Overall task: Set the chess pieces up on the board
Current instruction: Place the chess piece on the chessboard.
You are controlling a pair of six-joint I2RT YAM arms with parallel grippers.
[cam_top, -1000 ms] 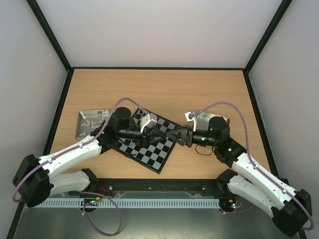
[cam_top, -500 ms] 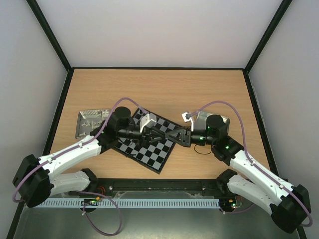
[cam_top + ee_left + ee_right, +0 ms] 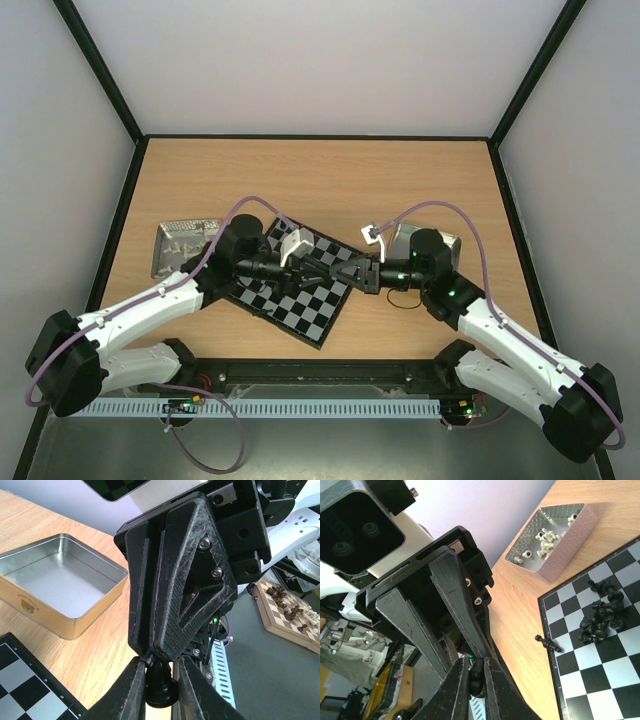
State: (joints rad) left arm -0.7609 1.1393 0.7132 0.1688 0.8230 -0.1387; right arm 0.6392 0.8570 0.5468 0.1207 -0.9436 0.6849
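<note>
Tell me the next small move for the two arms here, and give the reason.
Probably open the left gripper a little while neither arm pulls away. Both grippers appear shut on the same black chess piece above the board. The left grips its wide base and the right gripper its top. Freeing the base would likely let the right set it upright on a square.
</note>
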